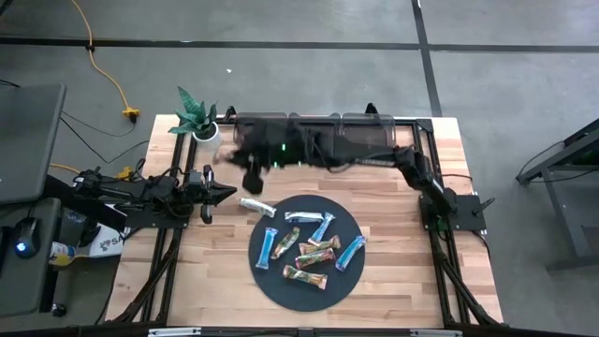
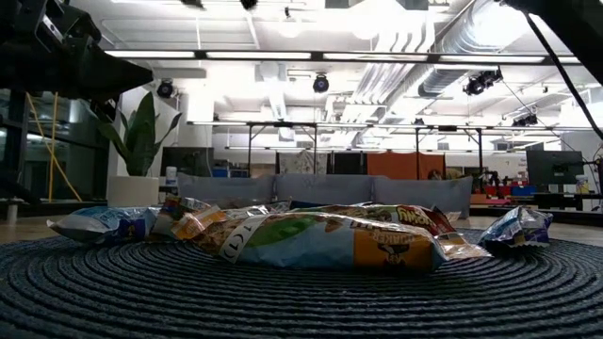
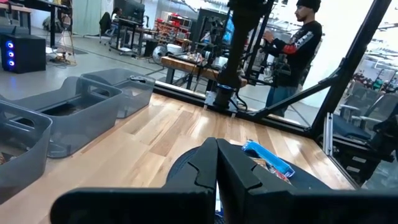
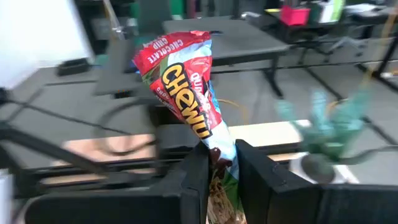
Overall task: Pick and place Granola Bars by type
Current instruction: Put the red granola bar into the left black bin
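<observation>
Several granola bars (image 1: 309, 251) in light blue and green-brown wrappers lie flat on a dark round mat (image 1: 271, 281); the low view shows them as a pile (image 2: 311, 235). One pale bar (image 1: 255, 206) lies at the mat's far-left rim. My right gripper (image 4: 219, 163) reaches over the table's far left part, near the bins (image 1: 251, 174), shut on a red granola bar (image 4: 186, 87). My left gripper (image 3: 216, 163) waits shut at the table's left (image 1: 219, 194), holding nothing. My right gripper pinches the red bar's near end (image 4: 219, 155) between its two fingers. The bar lies along the fingers and sticks out past their tips, its free end (image 4: 174, 46) ahead of them. It is lifted clear of the table.
Clear plastic bins (image 1: 323, 131) stand in a row along the far edge, also seen in the left wrist view (image 3: 81, 112). A potted plant (image 1: 198, 120) stands at the far left corner. Bare wood lies left of the mat (image 1: 206, 271). A person (image 3: 298, 56) stands beyond the table.
</observation>
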{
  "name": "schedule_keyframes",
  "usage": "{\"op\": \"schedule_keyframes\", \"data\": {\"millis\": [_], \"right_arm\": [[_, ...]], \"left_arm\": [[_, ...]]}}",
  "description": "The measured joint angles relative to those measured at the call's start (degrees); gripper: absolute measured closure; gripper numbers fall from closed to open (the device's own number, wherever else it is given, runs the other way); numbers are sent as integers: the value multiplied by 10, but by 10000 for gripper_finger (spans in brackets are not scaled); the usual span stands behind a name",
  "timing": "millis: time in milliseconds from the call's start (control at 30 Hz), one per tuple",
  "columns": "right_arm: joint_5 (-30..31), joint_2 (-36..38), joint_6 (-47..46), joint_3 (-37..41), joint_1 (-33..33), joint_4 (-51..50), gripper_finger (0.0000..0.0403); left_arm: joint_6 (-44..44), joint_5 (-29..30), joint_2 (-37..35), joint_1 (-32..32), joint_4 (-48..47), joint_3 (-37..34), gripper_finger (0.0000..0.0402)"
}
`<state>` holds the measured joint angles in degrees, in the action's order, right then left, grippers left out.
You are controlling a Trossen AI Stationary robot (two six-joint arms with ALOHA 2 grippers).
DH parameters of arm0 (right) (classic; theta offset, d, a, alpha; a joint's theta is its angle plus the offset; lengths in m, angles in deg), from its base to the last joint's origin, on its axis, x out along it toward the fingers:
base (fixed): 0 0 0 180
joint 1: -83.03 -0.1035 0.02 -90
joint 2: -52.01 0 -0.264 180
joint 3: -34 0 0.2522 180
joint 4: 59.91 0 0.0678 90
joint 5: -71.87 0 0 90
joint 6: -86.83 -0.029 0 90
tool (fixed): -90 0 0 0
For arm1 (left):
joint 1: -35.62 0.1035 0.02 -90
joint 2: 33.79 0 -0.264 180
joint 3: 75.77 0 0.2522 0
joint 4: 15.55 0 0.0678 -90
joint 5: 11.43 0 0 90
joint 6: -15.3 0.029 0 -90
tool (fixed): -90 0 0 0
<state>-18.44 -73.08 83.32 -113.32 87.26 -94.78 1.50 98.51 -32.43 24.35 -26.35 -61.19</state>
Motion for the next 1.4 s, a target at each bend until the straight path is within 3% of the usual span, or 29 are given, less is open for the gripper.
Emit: {"op": "schedule_keyframes", "data": {"millis": [433,667,1000,1400], "right_arm": [[-24,1,67,4,153,3,348],[-101,-41,50,4,215,53,348],[-170,-139,23,4,228,87,348],[-193,-172,-30,4,242,-31,348]], "left_arm": [[0,0,0,0,0,0,400],[0,0,0,0,0,0,400],[0,0,0,0,0,0,400],[0,0,0,0,0,0,400]]}}
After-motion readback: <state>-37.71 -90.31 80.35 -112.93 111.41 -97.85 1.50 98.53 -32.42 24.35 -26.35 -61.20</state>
